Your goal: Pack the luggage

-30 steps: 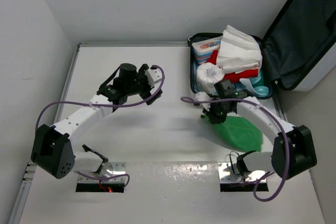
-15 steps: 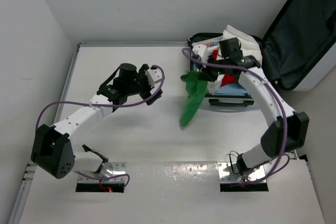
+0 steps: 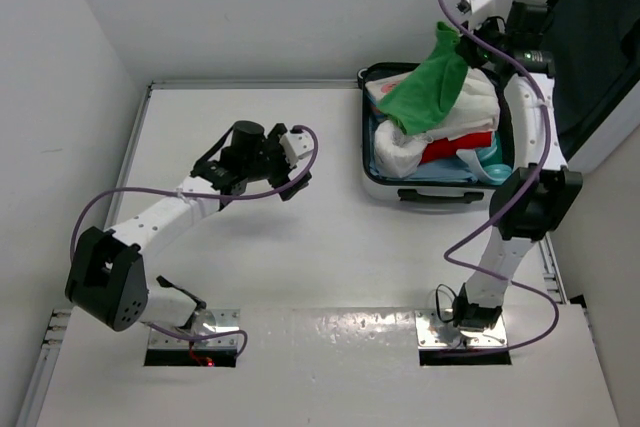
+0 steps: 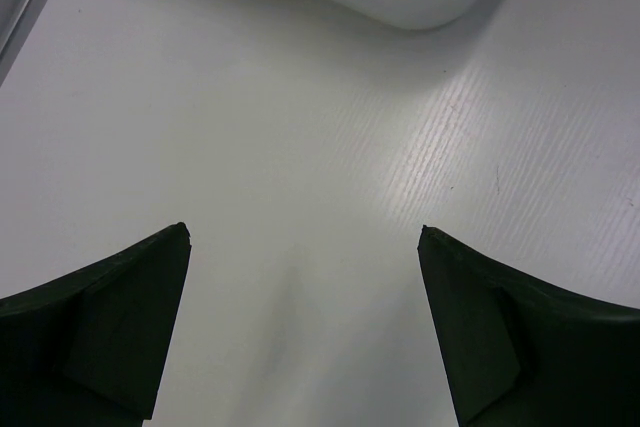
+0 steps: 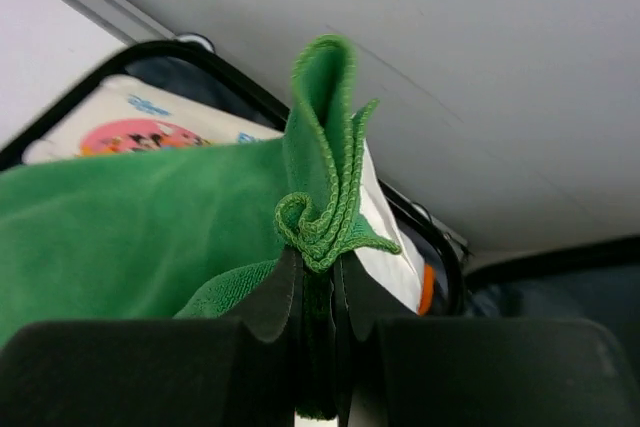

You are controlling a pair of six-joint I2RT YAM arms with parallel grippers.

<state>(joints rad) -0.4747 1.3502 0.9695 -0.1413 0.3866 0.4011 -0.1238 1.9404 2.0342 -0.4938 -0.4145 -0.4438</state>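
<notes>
Right claw (image 3: 452, 35), clamped tight on the green cloth (image 3: 425, 92), hangs directly above the open luggage (image 3: 420, 190) at the surface's (image 3: 250, 277) far right. The cloth trails down-left onto its contents. Left claw (image 4: 303, 242) gapes empty, farther off.

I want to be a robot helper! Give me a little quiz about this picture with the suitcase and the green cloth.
1. True or false: the right jaws are shut on the green cloth.
2. Where does the cloth hang? A. Over the open luggage. B. Flat on the table. C. On the floor.
3. Fill in the gap: the left jaws stand ____ and hold nothing.
Key: 1 true; 2 A; 3 open.
</notes>
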